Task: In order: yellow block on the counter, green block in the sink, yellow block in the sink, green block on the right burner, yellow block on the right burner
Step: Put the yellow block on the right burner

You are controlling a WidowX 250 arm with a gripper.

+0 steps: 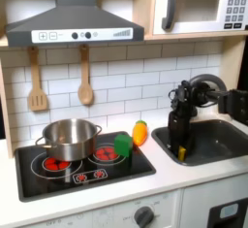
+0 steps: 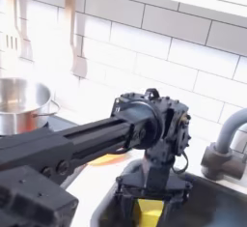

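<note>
Holding: gripper (image 2: 150,208) closed on yellow block (image 2: 150,212), low over sink (image 1: 221,146).
Green block (image 1: 123,146): on right burner (image 1: 109,153), beside orange-yellow toy (image 1: 140,132).
Pot (image 1: 68,138): on left burner.
Counter (image 1: 116,188): pale.

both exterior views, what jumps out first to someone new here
The black robot arm's claw reaches down into the dark grey sink, with the small bright-yellow block at its tip. At the first exterior view's left, a shiny steel pot sits on the black cooktop.
</note>
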